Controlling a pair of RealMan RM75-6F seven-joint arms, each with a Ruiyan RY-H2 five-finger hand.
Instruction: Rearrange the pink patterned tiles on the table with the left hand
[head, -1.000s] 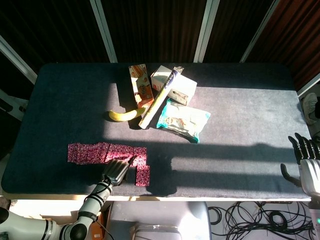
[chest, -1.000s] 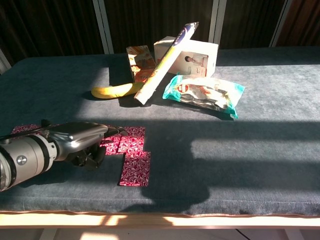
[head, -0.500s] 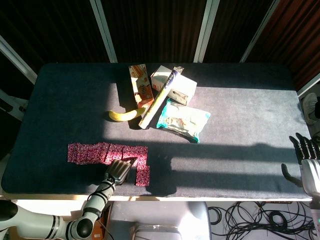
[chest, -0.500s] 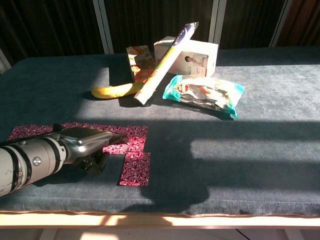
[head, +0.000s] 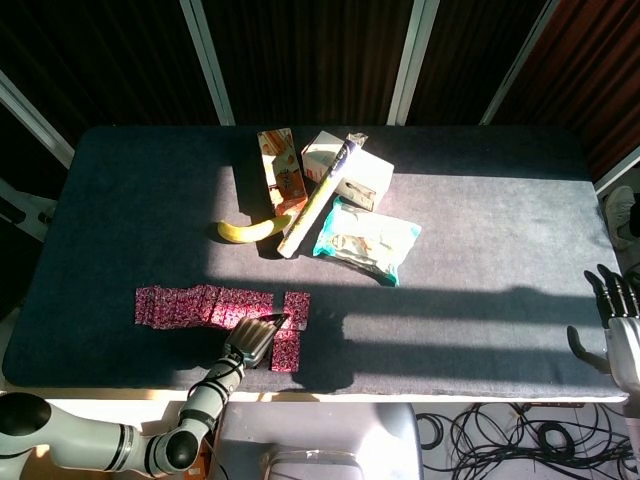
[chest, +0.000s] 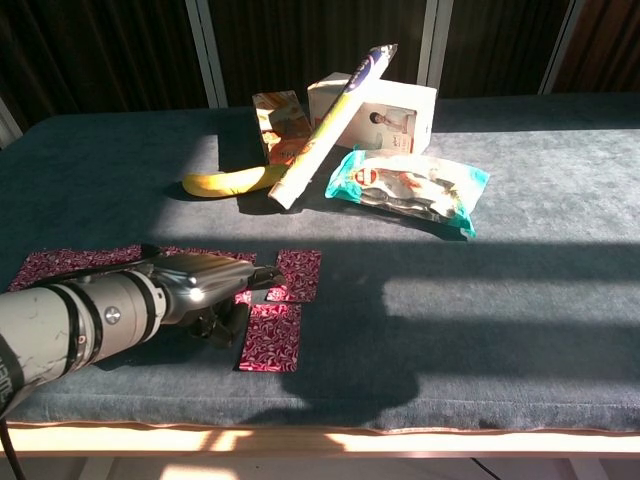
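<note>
Head view: left hand (head: 257, 340) further right than a second ago, fingers flat on the pink tiles (head: 205, 306), holding none; end tile (head: 296, 309) now split rightward from the row, near front-left of surface (head: 480, 220); row's long axis left-right; lone tile (head: 286, 352) lengthwise front-back; right hand (head: 620, 322) spread, empty.

Pink patterned tiles (head: 215, 308) — flat row near table's front-left edge; one tile (chest: 270, 337) apart, nearer edge.

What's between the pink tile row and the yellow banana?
Only bare dark cloth, per the head view: nothing lies between the pink patterned tile row and the curved yellow banana.
</note>
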